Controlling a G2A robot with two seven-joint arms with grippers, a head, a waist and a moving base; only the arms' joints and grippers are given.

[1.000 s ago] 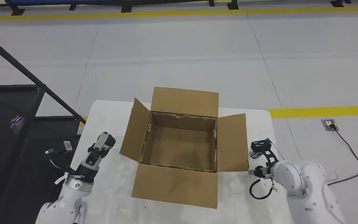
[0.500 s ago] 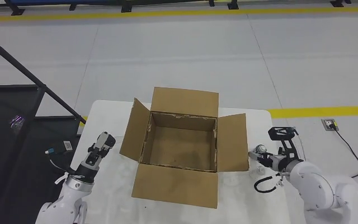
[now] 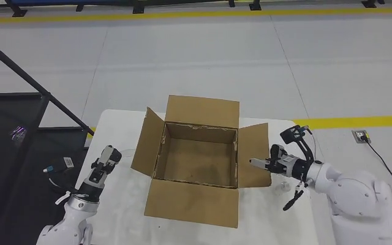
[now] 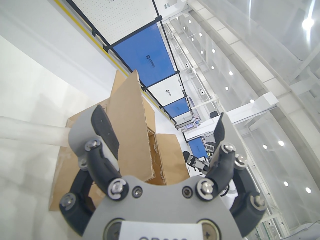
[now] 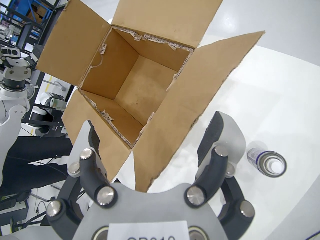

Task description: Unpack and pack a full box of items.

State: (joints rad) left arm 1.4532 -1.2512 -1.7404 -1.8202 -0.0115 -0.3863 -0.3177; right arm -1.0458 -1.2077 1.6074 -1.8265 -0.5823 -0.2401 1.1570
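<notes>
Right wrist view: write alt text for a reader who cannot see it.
An empty cardboard box stands open on a white table, its four flaps spread. The right gripper, open, is over the nearest flap, and a small upright container stands on the table beside the gripper.

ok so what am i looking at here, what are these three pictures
It is a two-armed robot at a white table. One picture looks down from above its arms; the other two come from a camera on each wrist. The grey claws with black pads are the left end effector and the right end effector, both open, holding nothing. On the table stands a cardboard box, flaps spread, empty inside. A small bottle stands upright on the table near the right end effector.
</notes>
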